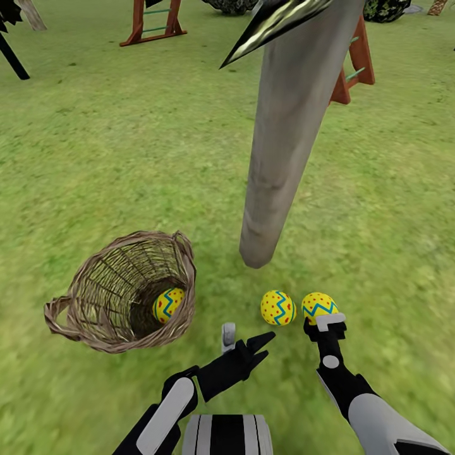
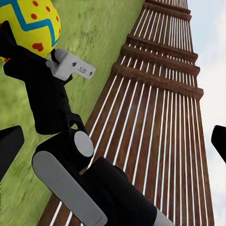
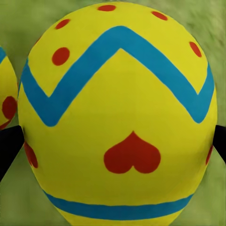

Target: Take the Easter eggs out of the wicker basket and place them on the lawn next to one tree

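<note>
Fingers of the right gripper (image 1: 319,321) stand either side of the rightmost Easter egg (image 1: 318,306), their dark tips showing at that egg's (image 3: 117,117) two flanks in the right wrist view. Whether the pads press the shell or have just parted from it cannot be told. This egg rests on the lawn (image 1: 126,158) at about 5 o'clock from the foot of the tree trunk (image 1: 287,145), its pointed end lying away from the wrist, so its long axis runs roughly along the fingers.

A second egg (image 1: 278,308) lies just beside it at 9 o'clock, near or perhaps touching; it sits at about 6 o'clock from the trunk's foot. Both eggs are near the same tree.

The third egg (image 1: 168,304) is in the bottom of the wicker basket (image 1: 95,316), against the wall nearest the tree. The basket is tipped, its mouth turned up towards the head camera and its loop handles at 8 and 1 o'clock on the rim. It stands at 9 o'clock from the two placed eggs, well clear of them.

The left gripper (image 1: 243,344) hangs between basket and eggs, fingers spread wide and holding nothing, pointing towards 2 o'clock. Its wrist view looks at the right forearm, the held egg (image 2: 29,24) and a slatted wooden fence (image 2: 160,122).

Judgement: two of three eggs are delivered. The remaining egg lies at 10 o'clock from the left fingers, and the left arm is the nearer one. It would need to turn its fingers towards the basket's mouth.
</note>
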Motion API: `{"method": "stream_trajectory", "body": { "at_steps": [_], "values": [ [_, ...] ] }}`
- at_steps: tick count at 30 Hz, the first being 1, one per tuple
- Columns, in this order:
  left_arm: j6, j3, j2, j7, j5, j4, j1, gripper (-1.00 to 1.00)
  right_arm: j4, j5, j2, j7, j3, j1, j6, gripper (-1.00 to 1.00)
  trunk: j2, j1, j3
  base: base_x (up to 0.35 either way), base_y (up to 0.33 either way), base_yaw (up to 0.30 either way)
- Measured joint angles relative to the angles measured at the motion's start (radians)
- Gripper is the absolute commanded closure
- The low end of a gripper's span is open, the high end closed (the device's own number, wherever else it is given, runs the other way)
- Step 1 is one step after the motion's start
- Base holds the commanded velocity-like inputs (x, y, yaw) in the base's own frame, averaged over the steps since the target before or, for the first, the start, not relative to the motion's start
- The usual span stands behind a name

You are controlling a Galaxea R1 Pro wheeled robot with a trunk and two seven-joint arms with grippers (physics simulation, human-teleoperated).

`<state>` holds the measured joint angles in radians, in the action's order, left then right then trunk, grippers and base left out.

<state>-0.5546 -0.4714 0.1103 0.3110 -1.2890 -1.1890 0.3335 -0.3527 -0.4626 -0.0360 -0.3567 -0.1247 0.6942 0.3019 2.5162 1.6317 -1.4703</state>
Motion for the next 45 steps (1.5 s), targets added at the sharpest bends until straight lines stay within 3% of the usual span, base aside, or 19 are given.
{"method": "stream_trajectory", "body": {
  "at_steps": [7, 10, 19, 24, 26, 27, 32, 41, 45],
  "values": [
    [0.0, -0.002, 0.002, -0.001, 0.005, 0.0, 0.0, -1.0, 0.001, 0.0, 0.0, 0.0, 0.0, 0.0, -0.001, 1.0, 0.001, 0.003, -0.023, 0.0, 0.0, 0.0],
    [0.0, 0.015, -0.015, 0.005, -0.012, 0.002, -0.003, -1.0, -0.005, -0.001, -0.004, -0.002, 0.006, 0.017, -0.002, 1.0, 0.001, 0.003, -0.023, 0.0, 0.0, 0.0],
    [0.0, 0.06, -0.021, 0.003, -0.024, 0.004, -0.002, -1.0, -0.038, 0.0, -0.008, 0.005, 0.006, 0.053, 0.005, 1.0, 0.001, 0.003, -0.023, 0.0, 0.0, 0.0],
    [0.0, 0.06, -0.021, 0.003, -0.024, 0.001, -0.003, -1.0, -0.03, 0.0, -0.008, 0.004, 0.005, 0.06, -0.006, 1.0, 0.001, 0.003, -0.023, 0.0, 0.0, 0.0],
    [-0.001, 0.06, -0.021, 0.003, -0.024, 0.002, -0.003, -1.0, -0.023, 0.004, -0.009, 0.008, 0.005, 0.077, -0.109, 1.0, 0.001, 0.003, -0.023, 0.0, 0.0, 0.0],
    [-0.001, 0.06, -0.021, 0.003, -0.024, 0.003, -0.003, -1.0, -0.013, 0.006, -0.008, 0.009, 0.005, 0.086, -0.12, 1.0, 0.001, 0.003, -0.023, 0.0, 0.0, 0.0],
    [-0.001, 0.06, -0.021, 0.004, -0.025, 0.003, -0.003, -1.0, 0.068, 0.012, -0.008, 0.01, 0.006, 0.129, -0.126, 1.0, 0.001, 0.003, -0.023, 0.0, 0.0, 0.0],
    [-0.001, 0.06, -0.021, 0.003, -0.024, 0.003, -0.003, -1.0, 0.066, 0.01, -0.008, 0.01, 0.002, 0.132, -0.125, 1.0, 0.003, 0.006, -0.054, 0.0, 0.0, 0.0],
    [0.0, 0.061, -0.023, 0.005, -0.024, 0.002, -0.002, -1.0, 0.063, 0.01, -0.008, 0.01, 0.001, 0.132, -0.125, 1.0, 0.003, 0.006, -0.054, -0.037, 0.0, 0.0]
  ]
}}
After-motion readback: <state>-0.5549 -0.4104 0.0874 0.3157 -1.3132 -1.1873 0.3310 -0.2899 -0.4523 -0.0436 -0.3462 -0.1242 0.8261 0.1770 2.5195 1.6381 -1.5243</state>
